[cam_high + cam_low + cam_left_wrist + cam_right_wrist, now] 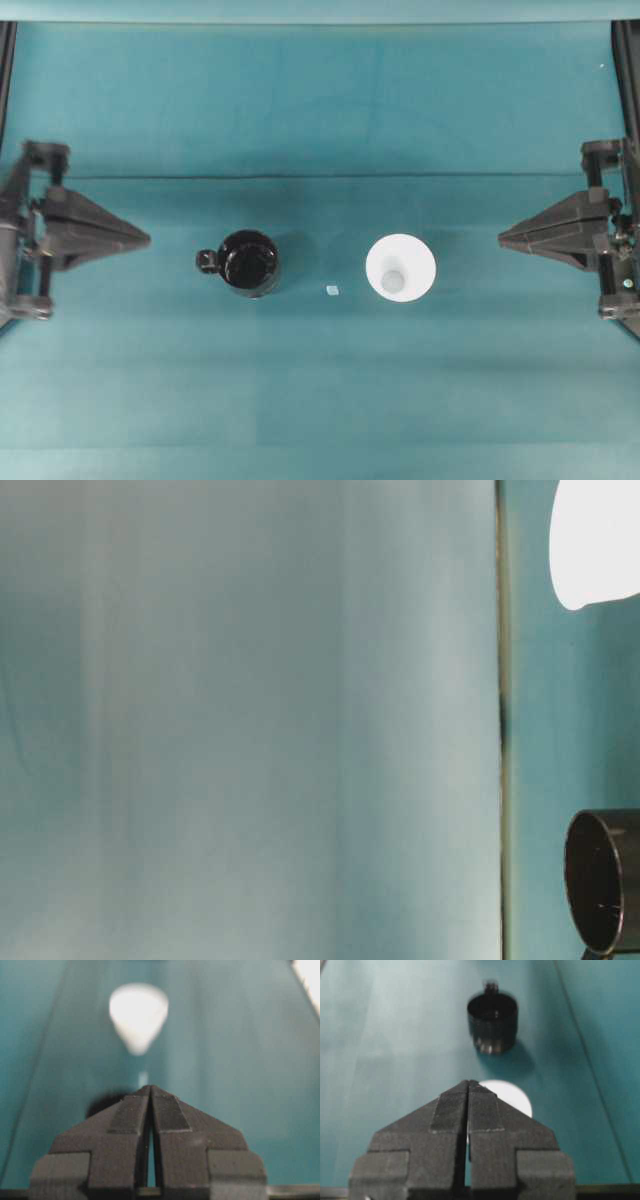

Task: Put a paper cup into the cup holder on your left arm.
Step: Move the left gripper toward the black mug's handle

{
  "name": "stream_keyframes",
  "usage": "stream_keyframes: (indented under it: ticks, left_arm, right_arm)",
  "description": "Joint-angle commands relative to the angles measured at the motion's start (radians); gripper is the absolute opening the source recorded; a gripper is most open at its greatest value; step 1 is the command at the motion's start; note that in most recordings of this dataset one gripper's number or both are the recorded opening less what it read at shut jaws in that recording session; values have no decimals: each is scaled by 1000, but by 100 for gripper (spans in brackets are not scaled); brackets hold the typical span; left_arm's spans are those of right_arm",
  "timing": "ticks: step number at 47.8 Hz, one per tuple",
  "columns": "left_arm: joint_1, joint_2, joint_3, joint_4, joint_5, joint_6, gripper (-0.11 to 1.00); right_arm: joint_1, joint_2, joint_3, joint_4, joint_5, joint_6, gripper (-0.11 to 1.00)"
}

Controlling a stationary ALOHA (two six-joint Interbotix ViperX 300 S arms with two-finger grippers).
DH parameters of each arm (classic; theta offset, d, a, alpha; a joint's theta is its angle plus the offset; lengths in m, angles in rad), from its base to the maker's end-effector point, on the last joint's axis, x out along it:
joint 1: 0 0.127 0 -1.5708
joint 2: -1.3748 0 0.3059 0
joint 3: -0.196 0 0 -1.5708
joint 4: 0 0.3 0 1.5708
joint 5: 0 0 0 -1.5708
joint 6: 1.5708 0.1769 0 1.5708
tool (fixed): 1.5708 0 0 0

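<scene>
Nothing done yet: paper cup stands on counter, well apart from cup holder. Left tool & right tool both closed, empty. Whole job left.

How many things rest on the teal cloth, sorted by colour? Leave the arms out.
White: 2, the paper cup and a small pale scrap between the two vessels
Black: 1, the cup holder
Total: 3
</scene>
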Motion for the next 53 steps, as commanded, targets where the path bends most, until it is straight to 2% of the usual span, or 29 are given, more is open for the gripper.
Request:
stream_keyframes:
  ticks: [1, 13, 32, 47, 50, 53]
  left_arm:
    - [0, 48, -26, 3, 52, -2, 4]
    - [0, 133, -58, 3, 83, 5, 4]
    - [-3, 236, -97, 3, 224, -18, 4]
    - [2, 296, -114, 3, 250, -51, 4]
    - [5, 305, -115, 3, 253, -71, 8]
    - [6, 311, -112, 2, 252, -97, 17]
  right_arm:
    - [-2, 6, -34, 3, 43, 37, -2]
    - [-2, 8, -37, 3, 178, 89, -2]
    - [-2, 18, -37, 3, 244, 95, -2]
    - [-2, 61, -34, 3, 275, 95, -2]
    - [-2, 66, -35, 3, 275, 94, -2]
    - [-2, 67, -34, 2, 275, 94, -2]
